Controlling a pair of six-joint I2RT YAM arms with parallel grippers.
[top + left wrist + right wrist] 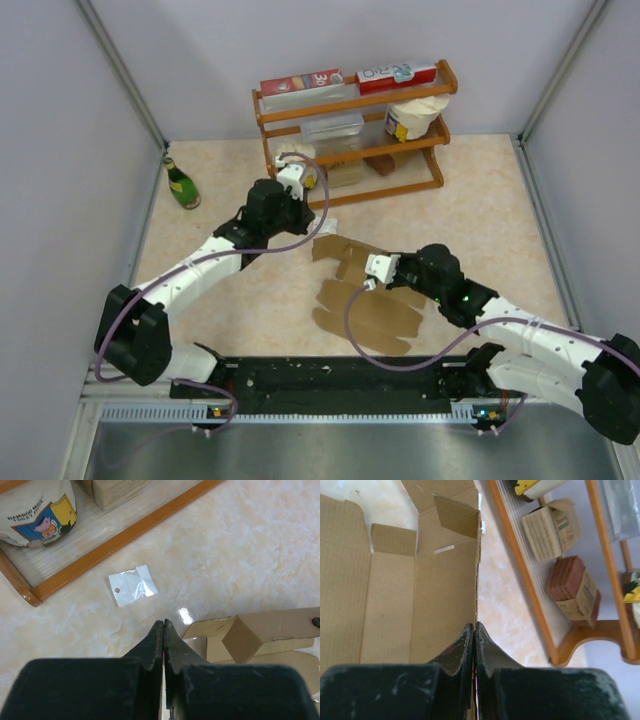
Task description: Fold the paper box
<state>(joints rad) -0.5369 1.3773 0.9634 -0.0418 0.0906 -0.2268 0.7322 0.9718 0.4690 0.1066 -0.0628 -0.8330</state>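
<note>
Paper box (388,318) lies mostly unfolded. Left gripper (163,624), at its 11 o'clock, and right gripper (474,626) are closed. Next: raise a side panel.

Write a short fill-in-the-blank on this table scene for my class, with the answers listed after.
The left end effector and right end effector are both ___. The paper box is ___ in colour. The green bottle stands on the ___ arm's side. Missing: shut; brown; left.
</note>
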